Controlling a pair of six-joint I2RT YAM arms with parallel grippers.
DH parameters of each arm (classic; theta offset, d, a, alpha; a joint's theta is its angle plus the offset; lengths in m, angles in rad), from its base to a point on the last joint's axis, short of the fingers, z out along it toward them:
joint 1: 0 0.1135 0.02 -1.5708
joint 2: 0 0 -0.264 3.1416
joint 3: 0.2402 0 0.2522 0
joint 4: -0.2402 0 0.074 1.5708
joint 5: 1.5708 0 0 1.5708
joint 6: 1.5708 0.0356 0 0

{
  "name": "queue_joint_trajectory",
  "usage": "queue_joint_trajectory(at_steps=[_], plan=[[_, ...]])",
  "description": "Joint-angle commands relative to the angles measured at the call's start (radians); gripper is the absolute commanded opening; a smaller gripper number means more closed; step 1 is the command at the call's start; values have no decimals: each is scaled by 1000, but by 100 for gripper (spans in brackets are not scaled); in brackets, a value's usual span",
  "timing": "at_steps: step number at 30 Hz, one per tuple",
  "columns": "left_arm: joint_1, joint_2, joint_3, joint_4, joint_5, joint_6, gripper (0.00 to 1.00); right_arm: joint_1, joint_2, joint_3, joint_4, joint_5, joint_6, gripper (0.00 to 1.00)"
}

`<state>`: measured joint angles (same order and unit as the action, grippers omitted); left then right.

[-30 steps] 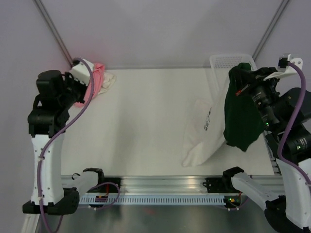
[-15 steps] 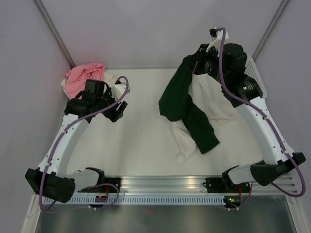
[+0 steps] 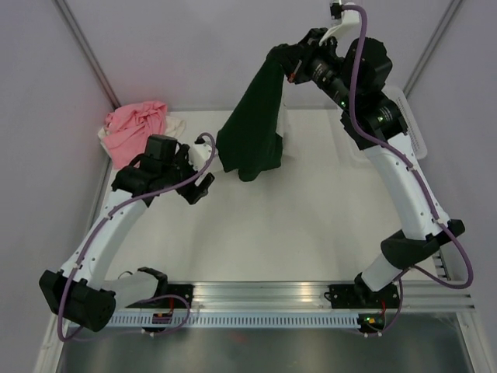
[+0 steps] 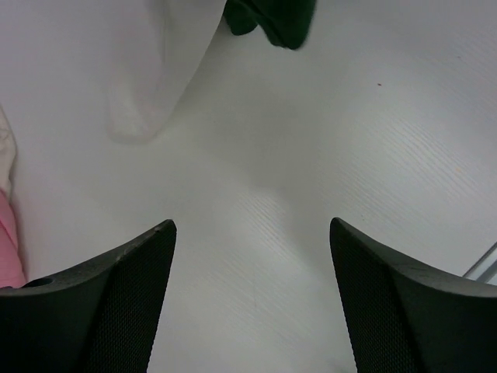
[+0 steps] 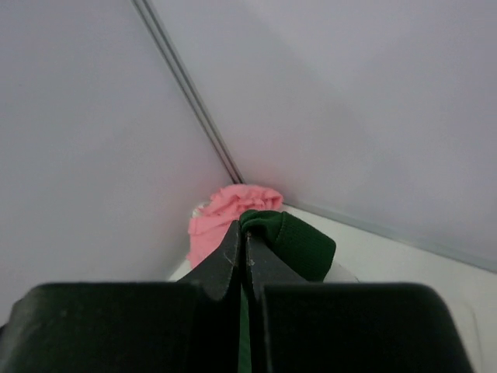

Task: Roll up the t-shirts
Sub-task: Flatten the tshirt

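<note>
My right gripper is raised high at the back, shut on the top of a dark green t-shirt that hangs down over the table. In the right wrist view the fingers pinch a green fold. A strip of cream-white t-shirt shows behind the green one; what holds it is hidden. My left gripper stands open low over the table, left of the hanging shirts, empty. The white cloth and the green hem lie ahead of it. A pink t-shirt is heaped on a cream one in the back left corner.
A white mesh basket stands at the back right, mostly behind my right arm. Walls close the back and sides. The metal rail with the arm bases runs along the near edge.
My right arm swung from the right side up to the back centre, lifting the green t-shirt. My left arm left the pink pile, moved toward the middle and opened its gripper.
</note>
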<state>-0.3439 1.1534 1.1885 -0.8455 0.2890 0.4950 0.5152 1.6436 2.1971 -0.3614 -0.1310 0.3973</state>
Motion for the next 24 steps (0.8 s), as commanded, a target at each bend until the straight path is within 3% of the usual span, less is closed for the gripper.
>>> queue_joint_trajectory(at_steps=[1,5,10,14,21,24], plan=[[2,11,-70,87,-115,48,85,0,-136,-127,27,124,-66,0],[8,22,-127,132,-162,80,88,-65,-315,-439,52,182,-81,0],[6,109,-242,209,-238,183,95,-119,-386,-743,56,148,-41,0],[8,245,-303,406,-353,250,96,-122,-367,-830,50,185,-43,0],[42,488,-23,448,-387,252,95,-132,-361,-838,76,186,-58,0],[39,561,22,389,-294,313,94,-136,-354,-846,78,191,-60,0]])
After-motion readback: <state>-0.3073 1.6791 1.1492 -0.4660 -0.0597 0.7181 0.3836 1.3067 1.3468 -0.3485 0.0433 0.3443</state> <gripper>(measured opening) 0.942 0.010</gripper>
